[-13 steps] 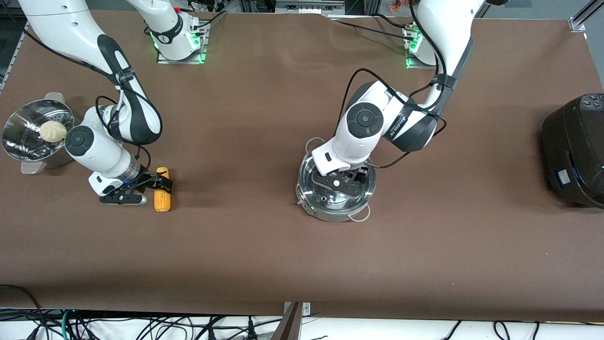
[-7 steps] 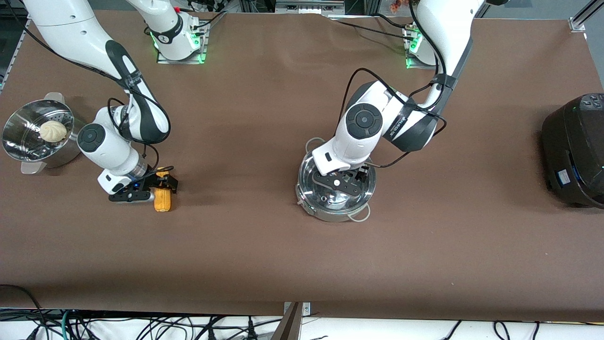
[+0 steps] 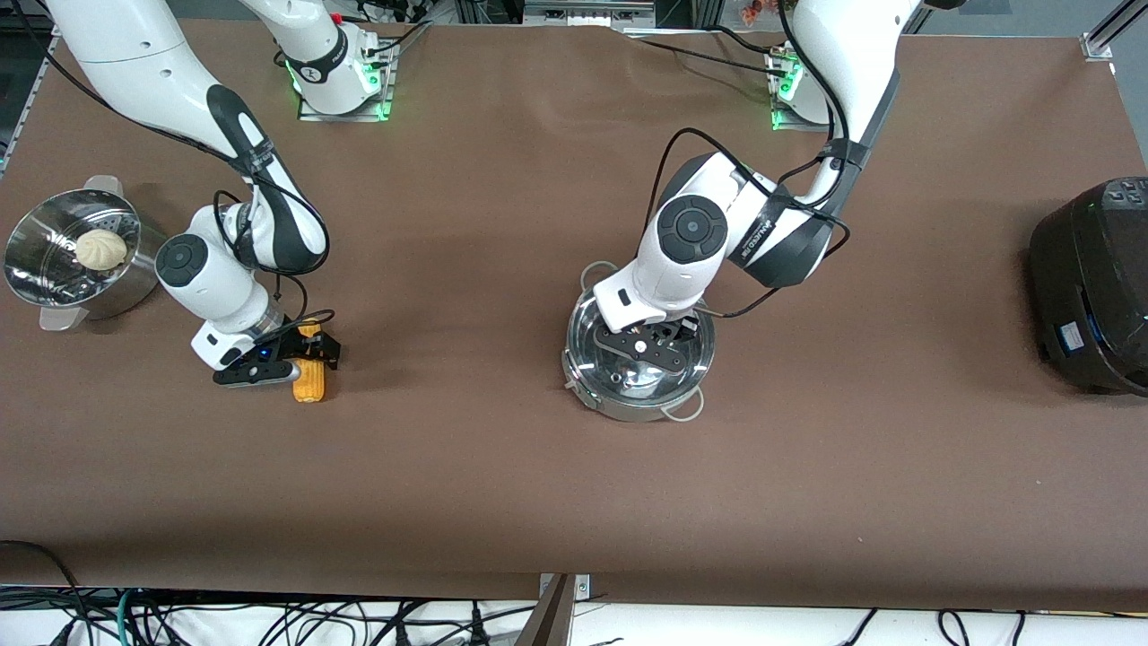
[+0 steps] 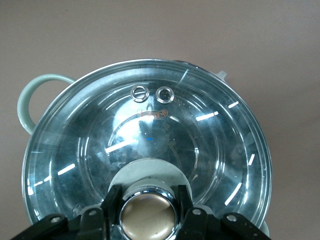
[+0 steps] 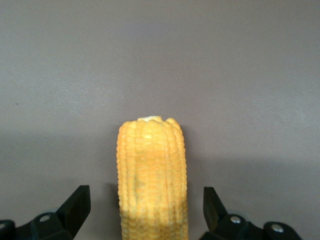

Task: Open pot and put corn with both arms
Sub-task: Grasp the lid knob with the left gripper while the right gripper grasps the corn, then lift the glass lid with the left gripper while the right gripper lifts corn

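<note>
Left gripper (image 4: pixel 148 212) clamped on the knob (image 4: pixel 147 216) of the glass lid (image 4: pixel 150 135), lid seated on the pot (image 3: pixel 639 359) mid-table. Right gripper (image 5: pixel 147 207) low over the corn (image 5: pixel 151 175), fingers (image 5: pixel 76 206) spread either side (no contact). Corn lies flat on the table (image 3: pixel 502 467), near the steamer pot (image 3: pixel 67 256) with bun (image 3: pixel 100 248).

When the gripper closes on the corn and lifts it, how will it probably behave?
The corn looks stiff, so it should keep its shape. Its round body lying on the table may roll if nudged. The right gripper, open around it, probably grips the bumpy kernels well.
</note>
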Controlling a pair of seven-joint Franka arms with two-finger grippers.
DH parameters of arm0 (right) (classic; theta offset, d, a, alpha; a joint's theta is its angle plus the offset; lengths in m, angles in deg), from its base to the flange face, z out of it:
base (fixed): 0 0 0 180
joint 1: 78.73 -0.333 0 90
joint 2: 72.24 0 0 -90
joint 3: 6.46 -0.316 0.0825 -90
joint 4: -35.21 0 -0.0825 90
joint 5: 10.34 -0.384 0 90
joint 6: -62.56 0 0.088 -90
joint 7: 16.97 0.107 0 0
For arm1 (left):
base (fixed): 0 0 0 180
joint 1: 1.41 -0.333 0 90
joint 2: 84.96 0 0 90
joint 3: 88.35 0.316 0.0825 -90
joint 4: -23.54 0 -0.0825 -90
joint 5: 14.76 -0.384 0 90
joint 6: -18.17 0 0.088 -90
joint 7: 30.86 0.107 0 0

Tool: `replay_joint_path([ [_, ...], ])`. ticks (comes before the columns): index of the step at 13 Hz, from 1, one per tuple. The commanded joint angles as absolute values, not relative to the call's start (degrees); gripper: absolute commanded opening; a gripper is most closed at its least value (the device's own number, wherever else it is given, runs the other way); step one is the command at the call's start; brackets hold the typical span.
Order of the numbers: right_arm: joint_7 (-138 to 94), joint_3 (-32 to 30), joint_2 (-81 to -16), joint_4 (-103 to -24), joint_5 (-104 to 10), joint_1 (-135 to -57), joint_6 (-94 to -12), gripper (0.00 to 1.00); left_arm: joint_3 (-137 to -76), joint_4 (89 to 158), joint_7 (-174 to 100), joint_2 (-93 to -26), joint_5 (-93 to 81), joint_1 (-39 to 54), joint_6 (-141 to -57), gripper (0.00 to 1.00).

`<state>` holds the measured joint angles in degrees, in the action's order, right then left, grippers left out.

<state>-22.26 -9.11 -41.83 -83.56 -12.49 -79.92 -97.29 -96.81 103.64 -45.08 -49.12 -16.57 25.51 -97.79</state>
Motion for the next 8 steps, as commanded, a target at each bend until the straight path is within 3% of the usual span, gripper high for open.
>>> replay_joint_path([
  [1, -23.9, -9.4, -41.6, -84.3, -13.2, -79.4, -99.4, 0.99, -96.7, 102.5, -45.5, -50.8, -17.8, 25.6, -93.8, 0.18],
  [2, -23.9, -9.4, -41.4, -84.3, -13.2, -79.3, -99.6, 0.93, -96.7, 102.2, -45.6, -51.3, -17.8, 25.6, -92.8, 0.17],
  [6, -23.9, -9.4, -41.4, -84.3, -13.2, -79.4, -99.5, 0.35, -96.8, 101.8, -45.8, -57.3, -17.2, 24.3, -84.5, 0.17],
  [8, -23.9, -9.4, -41.4, -84.3, -13.2, -79.4, -99.4, 0.20, -96.7, 101.8, -45.7, -60.9, -16.9, 22.9, -81.3, 0.17],
])
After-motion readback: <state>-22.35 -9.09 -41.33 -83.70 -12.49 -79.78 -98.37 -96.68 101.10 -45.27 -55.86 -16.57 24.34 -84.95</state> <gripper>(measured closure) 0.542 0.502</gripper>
